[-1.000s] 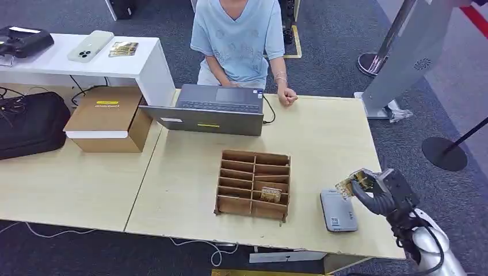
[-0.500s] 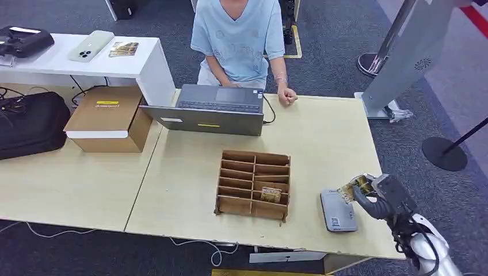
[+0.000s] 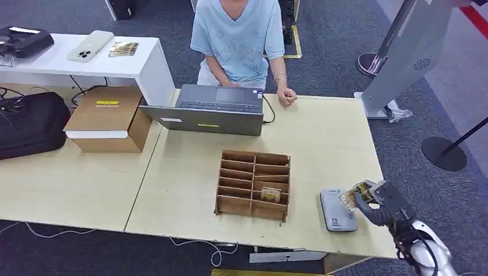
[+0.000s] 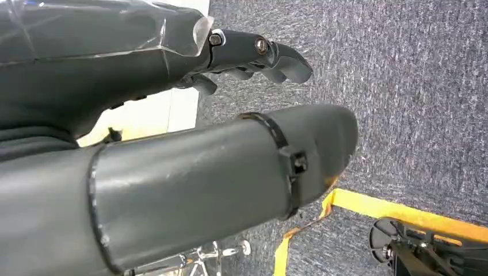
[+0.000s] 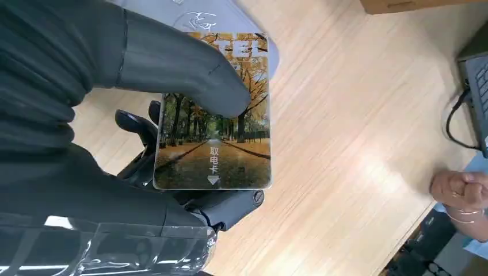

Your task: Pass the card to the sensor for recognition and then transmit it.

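My right hand (image 3: 377,202) holds a card (image 3: 354,194) printed with an autumn tree avenue, at the table's near right corner. The card's edge hangs just over the right side of the grey card sensor (image 3: 337,210), which lies flat on the table. In the right wrist view the thumb (image 5: 190,69) presses on the card (image 5: 221,138), with the sensor (image 5: 190,14) behind it. In the left wrist view my left hand (image 4: 253,54) hangs over grey carpet with its fingers open and nothing in it.
A wooden divided card rack (image 3: 253,185) stands left of the sensor, with a card in one slot. A person (image 3: 239,34) sits at the far side behind an open laptop (image 3: 216,109), fist (image 3: 286,96) resting on the table. A cardboard box (image 3: 109,118) stands at left.
My right hand has moved down and slightly nearer with the card, bringing it lower over the sensor's right edge. Nothing else has moved.
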Controlling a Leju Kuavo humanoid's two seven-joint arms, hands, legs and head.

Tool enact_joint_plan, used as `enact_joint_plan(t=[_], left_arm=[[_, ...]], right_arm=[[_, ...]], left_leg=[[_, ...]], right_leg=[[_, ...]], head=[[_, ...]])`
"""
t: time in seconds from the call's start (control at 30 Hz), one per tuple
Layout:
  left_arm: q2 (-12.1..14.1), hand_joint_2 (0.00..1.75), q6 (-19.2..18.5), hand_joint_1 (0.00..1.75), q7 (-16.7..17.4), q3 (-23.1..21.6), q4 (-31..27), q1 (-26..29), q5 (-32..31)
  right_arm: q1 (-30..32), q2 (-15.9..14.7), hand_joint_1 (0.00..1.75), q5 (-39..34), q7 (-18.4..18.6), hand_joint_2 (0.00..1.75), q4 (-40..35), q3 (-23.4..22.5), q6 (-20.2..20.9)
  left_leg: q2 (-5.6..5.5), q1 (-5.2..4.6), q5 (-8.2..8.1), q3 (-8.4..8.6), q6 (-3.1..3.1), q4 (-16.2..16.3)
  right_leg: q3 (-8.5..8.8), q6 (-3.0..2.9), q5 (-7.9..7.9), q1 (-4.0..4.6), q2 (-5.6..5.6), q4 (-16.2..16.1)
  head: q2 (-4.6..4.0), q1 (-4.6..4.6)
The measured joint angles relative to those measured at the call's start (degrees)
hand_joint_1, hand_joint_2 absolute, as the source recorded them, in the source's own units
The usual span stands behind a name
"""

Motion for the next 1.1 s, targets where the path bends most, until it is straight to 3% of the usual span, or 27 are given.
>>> enact_joint_plan(t=[1.1], left_arm=[[0.07, 0.00, -1.38, 0.00, 2.06, 0.00, 0.02, -0.30, 0.87]], right_arm=[[-6.76, 4.33, 1.75, 3.56, 1.22, 1.75, 8.57, 3.41, -0.52]], left_leg=[[-0.01, 0.00, 0.00, -0.01, 0.00, -0.01]], right_leg=[[0.00, 0.00, 0.00, 0.00, -0.01, 0.01]], head=[[0.00, 0.02]])
